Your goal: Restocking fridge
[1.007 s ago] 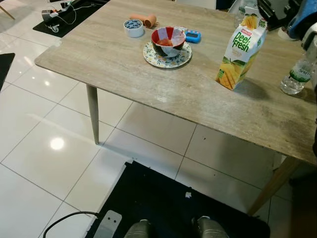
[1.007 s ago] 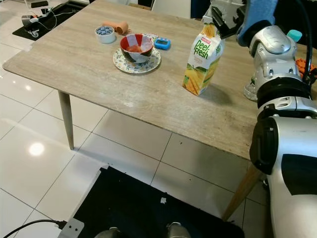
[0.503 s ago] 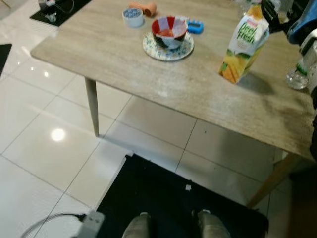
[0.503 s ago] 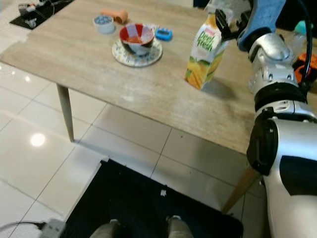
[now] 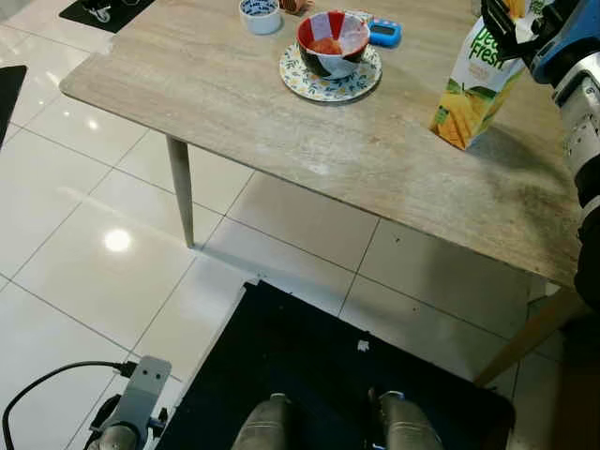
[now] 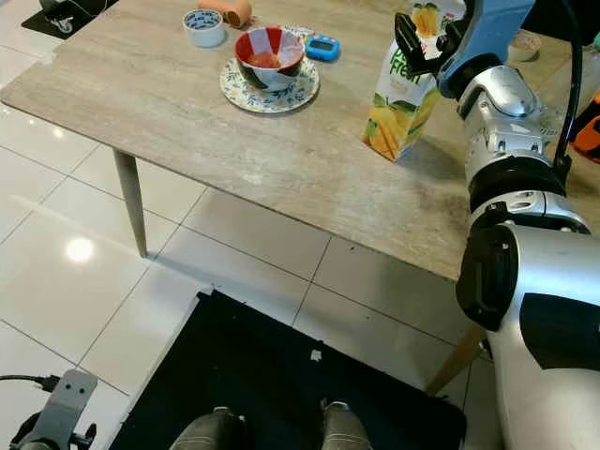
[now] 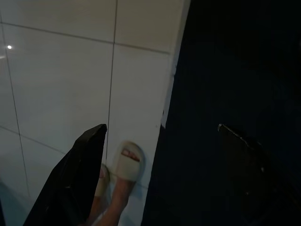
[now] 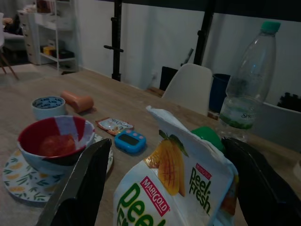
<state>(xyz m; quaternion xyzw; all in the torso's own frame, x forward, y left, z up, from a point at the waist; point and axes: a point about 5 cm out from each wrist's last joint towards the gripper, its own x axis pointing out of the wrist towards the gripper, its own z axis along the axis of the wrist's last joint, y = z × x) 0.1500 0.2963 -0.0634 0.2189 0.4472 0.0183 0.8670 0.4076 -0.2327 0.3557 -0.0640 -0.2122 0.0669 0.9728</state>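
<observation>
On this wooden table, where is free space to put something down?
The wooden table is bare along its near edge, in front of the patterned plate and yellow-green juice carton. The far side is crowded: red bowl, blue timer, small cup.

Head views are bright and sharp, with lamp glare on the floor tiles and a soft shadow beside the carton. Both wrist views are dim, the left nearly black
</observation>
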